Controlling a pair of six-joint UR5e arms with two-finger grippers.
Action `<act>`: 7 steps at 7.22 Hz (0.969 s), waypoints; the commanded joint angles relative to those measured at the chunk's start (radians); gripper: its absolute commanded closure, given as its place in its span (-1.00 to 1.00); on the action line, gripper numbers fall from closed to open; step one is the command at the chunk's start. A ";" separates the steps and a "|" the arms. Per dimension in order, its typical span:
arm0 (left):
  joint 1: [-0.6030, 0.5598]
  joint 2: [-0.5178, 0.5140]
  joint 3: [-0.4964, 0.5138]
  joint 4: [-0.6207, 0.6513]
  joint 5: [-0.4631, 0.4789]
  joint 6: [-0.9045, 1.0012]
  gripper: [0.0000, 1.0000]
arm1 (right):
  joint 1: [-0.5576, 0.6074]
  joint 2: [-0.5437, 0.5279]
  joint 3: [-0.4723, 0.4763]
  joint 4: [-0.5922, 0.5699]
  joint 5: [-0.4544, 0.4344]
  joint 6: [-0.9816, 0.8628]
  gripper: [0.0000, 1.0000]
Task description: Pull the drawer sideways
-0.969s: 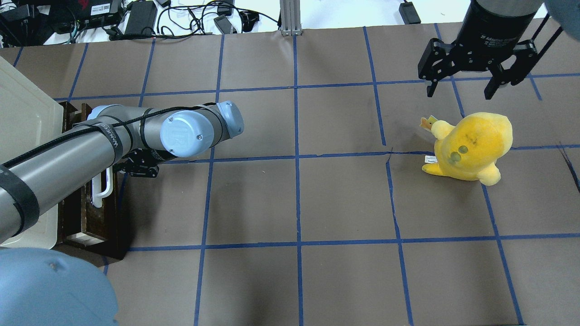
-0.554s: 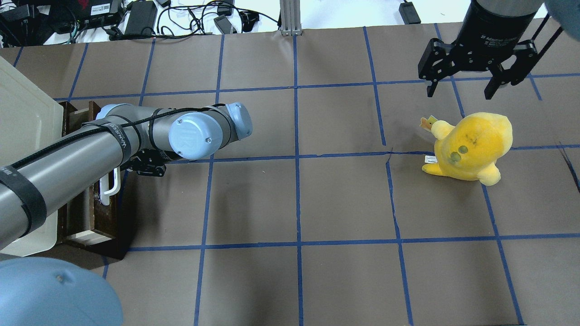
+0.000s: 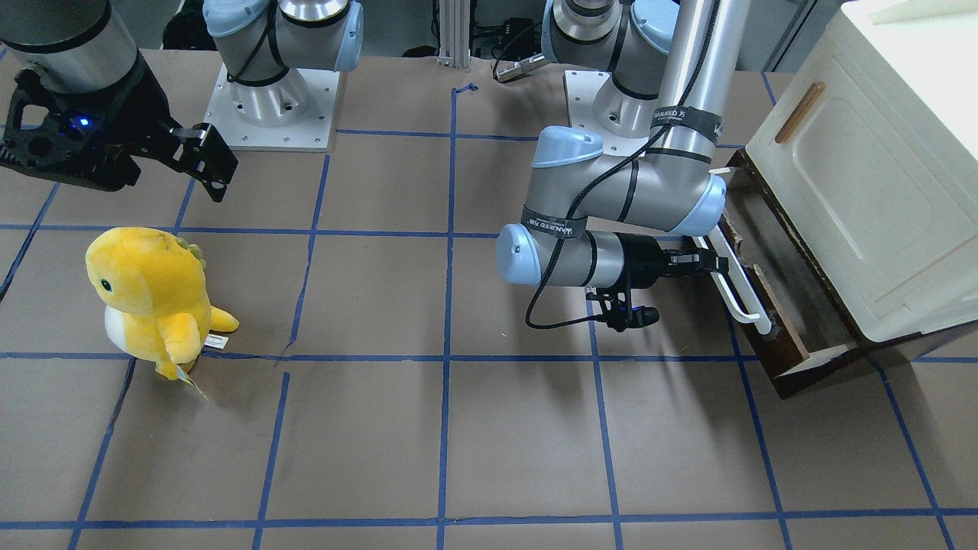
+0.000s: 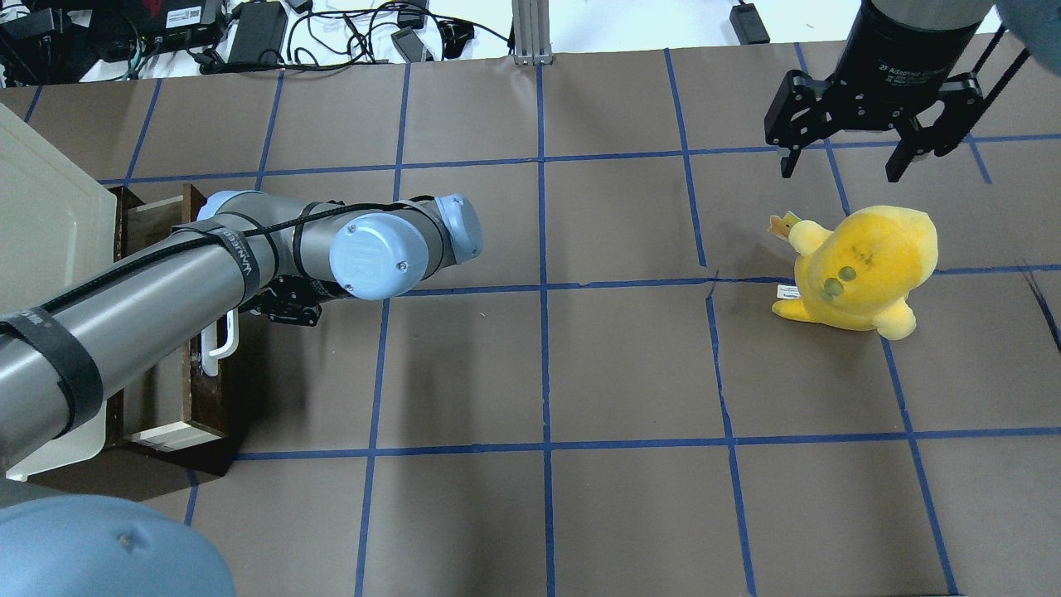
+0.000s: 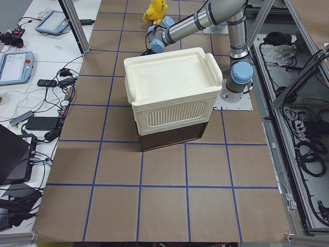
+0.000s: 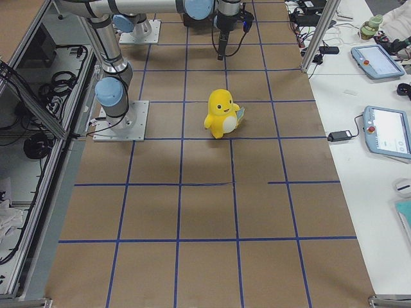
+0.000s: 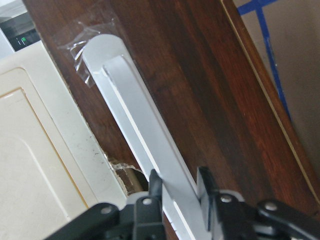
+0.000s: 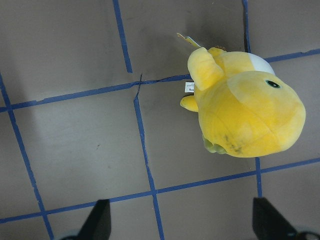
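Note:
The dark brown drawer [image 3: 783, 336] sticks partly out from under the cream-white cabinet [image 3: 863, 176]. Its lighter wood inside shows in the overhead view [image 4: 166, 398]. A long white bar handle [image 3: 737, 294] runs along its front. My left gripper [image 3: 714, 263] is shut on this handle. The left wrist view shows the fingers either side of the bar [image 7: 145, 125], with the gripper [image 7: 177, 182] closed on it. My right gripper [image 4: 841, 174] is open and empty, hovering at the far right above a yellow plush toy [image 4: 862, 265].
The plush [image 3: 149, 294] stands on the brown paper table with its blue tape grid, also seen in the right wrist view [image 8: 245, 115]. The cabinet [image 4: 41, 215] stands on the table's left half. Cables and power bricks [image 4: 257, 33] lie beyond the far edge.
The drawer has slid further out of the cabinet, to the right in the overhead view. My left gripper moved with it, still on the handle. The right arm has not moved.

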 commanded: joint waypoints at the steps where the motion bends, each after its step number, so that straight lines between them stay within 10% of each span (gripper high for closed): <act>1: -0.026 -0.001 0.000 0.001 0.000 0.000 0.62 | 0.000 0.000 0.000 0.002 0.000 0.000 -1.00; 5: -0.032 0.004 0.005 0.003 0.012 0.017 0.48 | 0.000 0.000 0.000 0.002 0.000 0.000 -1.00; 6: -0.032 0.010 0.021 0.001 0.000 0.019 -0.53 | 0.000 0.000 0.000 0.000 0.000 0.000 -1.00; 7: -0.032 0.024 0.038 0.001 -0.013 0.017 -1.00 | 0.000 0.000 0.000 0.000 0.000 0.000 -1.00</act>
